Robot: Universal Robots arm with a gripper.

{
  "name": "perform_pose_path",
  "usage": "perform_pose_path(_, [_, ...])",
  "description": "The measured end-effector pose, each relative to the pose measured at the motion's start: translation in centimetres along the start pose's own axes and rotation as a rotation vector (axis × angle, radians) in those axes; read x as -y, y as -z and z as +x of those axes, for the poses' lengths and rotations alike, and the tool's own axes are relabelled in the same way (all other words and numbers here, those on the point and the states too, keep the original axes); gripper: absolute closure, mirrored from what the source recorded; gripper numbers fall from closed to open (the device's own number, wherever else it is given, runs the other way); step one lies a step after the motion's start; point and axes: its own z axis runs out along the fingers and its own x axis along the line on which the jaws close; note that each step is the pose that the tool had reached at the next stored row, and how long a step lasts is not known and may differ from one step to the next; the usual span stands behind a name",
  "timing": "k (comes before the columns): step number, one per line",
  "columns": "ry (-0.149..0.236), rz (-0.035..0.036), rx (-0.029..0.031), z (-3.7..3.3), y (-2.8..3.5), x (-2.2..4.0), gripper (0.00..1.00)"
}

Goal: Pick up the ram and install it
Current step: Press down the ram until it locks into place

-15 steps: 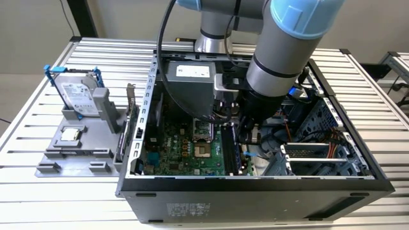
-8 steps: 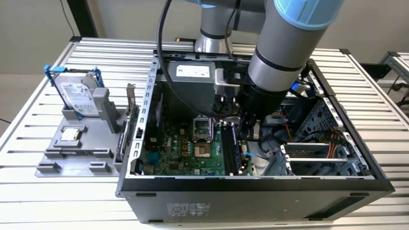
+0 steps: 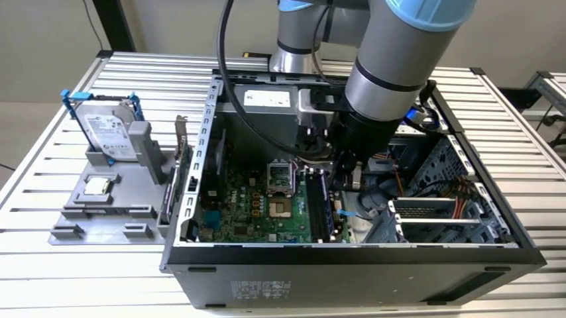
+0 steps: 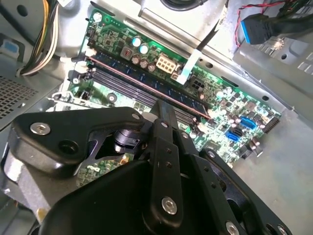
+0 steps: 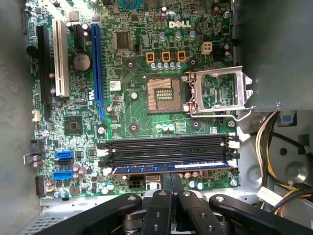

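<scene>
The ram (image 5: 171, 168), a long dark bluish stick, lies along the motherboard (image 5: 132, 112) slot closest to my gripper (image 5: 171, 175), beside two bare black slots (image 5: 166, 147). In the second wrist view the ram (image 4: 146, 81) runs diagonally across the green board, and my gripper (image 4: 165, 104) has its two black fingers pressed together right at the stick's middle. I cannot tell whether the tips touch it. In the exterior view the arm reaches down into the open computer case (image 3: 203, 132), and the gripper (image 3: 346, 173) hangs over the slots.
A silver hard drive in a blue frame (image 3: 111, 129) stands on a grey fixture (image 3: 106, 212) outside the case, at the exterior view's left, with an expansion card (image 3: 181, 156) beside it. An open processor socket (image 5: 164, 94), cable bundles (image 5: 274, 142) and a drive cage (image 3: 433, 212) crowd the case.
</scene>
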Motion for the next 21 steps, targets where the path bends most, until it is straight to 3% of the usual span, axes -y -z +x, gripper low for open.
perform_pose_path(15, [0.013, -0.0002, -0.0049, -0.03, 1.4, -0.07, 1.0])
perform_pose_path(21, [0.013, -0.0001, -0.0054, -0.03, 1.42, -0.07, 1.0])
